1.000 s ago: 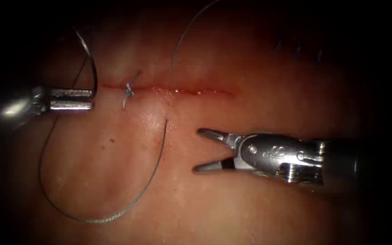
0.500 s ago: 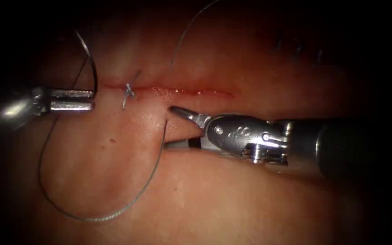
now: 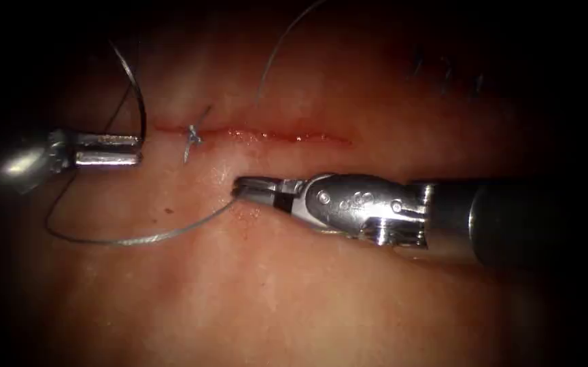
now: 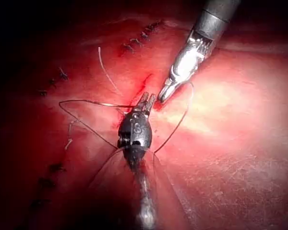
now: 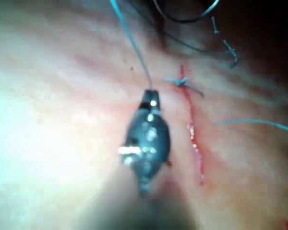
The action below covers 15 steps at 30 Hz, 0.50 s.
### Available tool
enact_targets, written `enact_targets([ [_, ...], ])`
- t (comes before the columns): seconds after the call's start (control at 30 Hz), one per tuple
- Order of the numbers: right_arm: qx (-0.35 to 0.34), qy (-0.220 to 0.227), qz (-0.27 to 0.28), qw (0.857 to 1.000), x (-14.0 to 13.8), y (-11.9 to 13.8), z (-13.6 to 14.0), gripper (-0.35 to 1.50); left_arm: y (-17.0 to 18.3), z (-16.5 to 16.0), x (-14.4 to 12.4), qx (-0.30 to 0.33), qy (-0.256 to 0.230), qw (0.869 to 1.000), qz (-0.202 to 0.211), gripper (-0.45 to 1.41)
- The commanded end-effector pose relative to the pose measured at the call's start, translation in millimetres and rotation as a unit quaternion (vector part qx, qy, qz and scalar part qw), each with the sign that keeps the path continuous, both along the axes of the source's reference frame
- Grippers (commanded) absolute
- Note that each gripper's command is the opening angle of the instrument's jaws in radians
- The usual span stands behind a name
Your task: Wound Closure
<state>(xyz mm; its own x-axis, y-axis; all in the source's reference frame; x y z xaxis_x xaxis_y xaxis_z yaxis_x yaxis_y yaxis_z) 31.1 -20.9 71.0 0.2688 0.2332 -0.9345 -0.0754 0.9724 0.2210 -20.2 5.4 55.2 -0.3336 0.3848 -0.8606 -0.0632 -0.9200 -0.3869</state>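
R tool (image 3: 243,188) clamps thread (image 3: 137,238) at 6 o'clock of cut (image 3: 260,134); L tool (image 3: 127,149) grips needle (image 3: 137,95); we see it outside tissue (image 3: 294,306).

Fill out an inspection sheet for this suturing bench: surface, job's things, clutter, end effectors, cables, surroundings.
surface: tissue with the cut running across it; red fluid along the cut.
job's things: needle outside the tissue, at the cut's left end; thread lies in a loop on the tissue between the two tools; knotted stitch on the cut's left part.
clutter: dark stitches in the tissue, to the right and away from the cut.
end effectors: left end effector shut on the needle near one end; right end effector shut on the thread.
cables: nothing seen.
surroundings: nothing seen.
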Motion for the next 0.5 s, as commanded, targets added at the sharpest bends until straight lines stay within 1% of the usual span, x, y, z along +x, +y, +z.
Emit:
enact_targets([
  [0.03,0.0,0.002,-0.002,1.0,0.5,-0.3,0.0,-0.35,0.3,0.6,-0.5,-0.001,-0.001,1.0,0.0,-0.45],
  [0.23,-0.001,0.001,-0.012,1.0,-0.7,-1.6,-0.9,-0.35,0.3,0.6,-0.5,-0.001,-0.001,1.0,0.0,-0.45],
  [0.5,-0.001,-0.006,-0.026,1.0,-0.4,-2.5,-1.0,-0.35,0.2,0.6,-0.5,-0.001,0.0,1.0,0.001,-0.45],
])
